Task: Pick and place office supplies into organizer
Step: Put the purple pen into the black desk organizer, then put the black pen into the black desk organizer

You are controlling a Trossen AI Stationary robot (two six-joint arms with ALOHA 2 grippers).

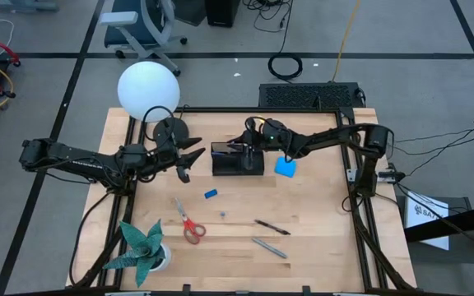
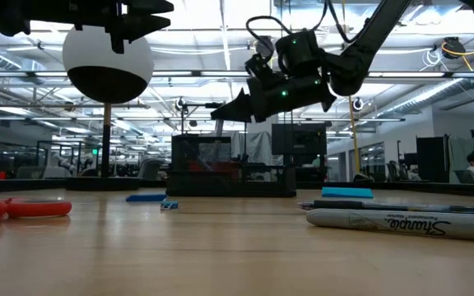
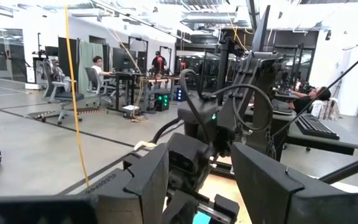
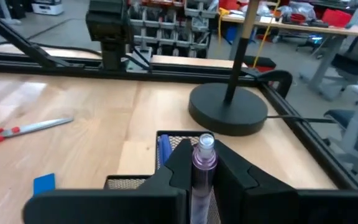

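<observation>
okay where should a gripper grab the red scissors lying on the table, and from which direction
Take the scissors from straight above, fingers closing across the narrow grey blades just beyond the pivot. They lie flat, apart from other items, with the red handle loops toward the table's front edge, so the loops are wide and the blades offer a slimmer grip.

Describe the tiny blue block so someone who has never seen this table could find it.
Start at the black organizer in the middle of the table. The block lies on bare wood between it and the red scissors. It is far smaller than the blue pad beside the organizer.
</observation>
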